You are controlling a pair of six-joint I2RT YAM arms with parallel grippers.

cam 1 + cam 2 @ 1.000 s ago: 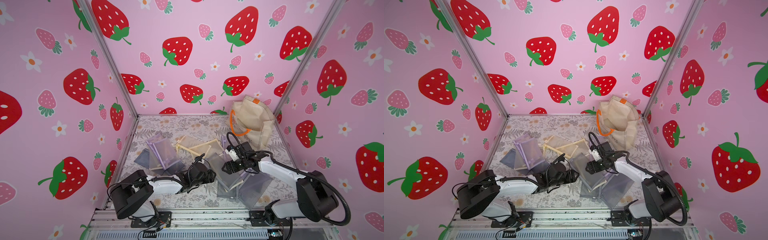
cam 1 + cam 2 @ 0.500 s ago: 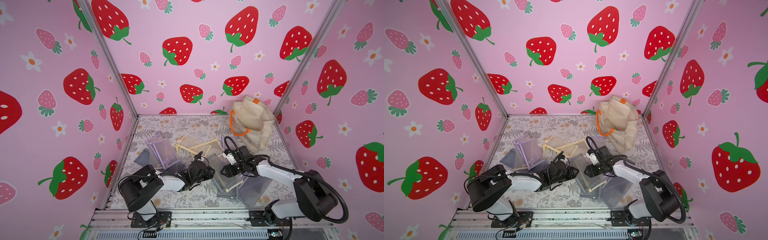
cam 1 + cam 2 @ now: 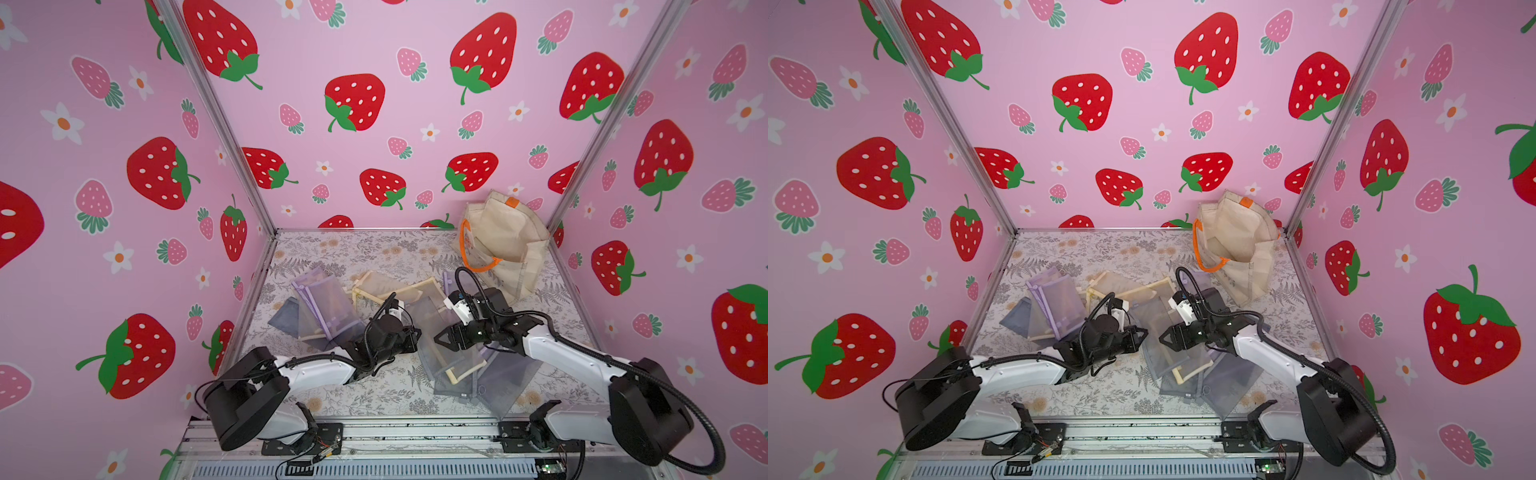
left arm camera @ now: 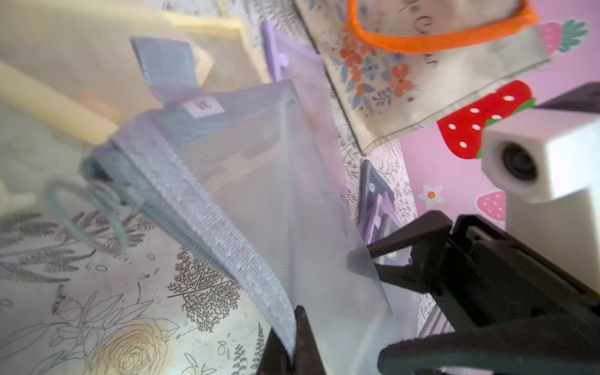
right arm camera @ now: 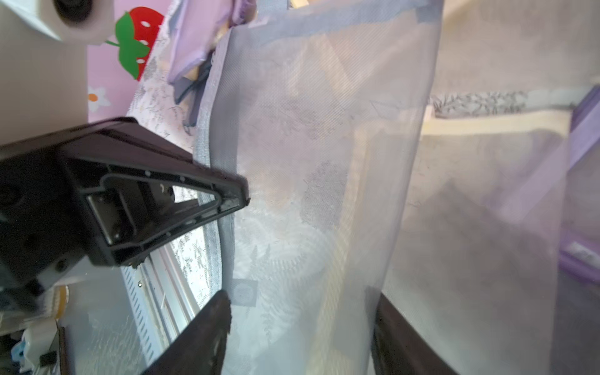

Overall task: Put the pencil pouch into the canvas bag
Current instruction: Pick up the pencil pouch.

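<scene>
Holding pencil pouch by its zip edge in closed left gripper, right gripper open around the mesh, canvas bag well apart at back; may slip from shallow bite or drag overlapping pouches on lift.

I see white shells on my left arm and right arm, bulky black bases, looping black cables, white boxy wrist cameras, black triangular fingers.
</scene>
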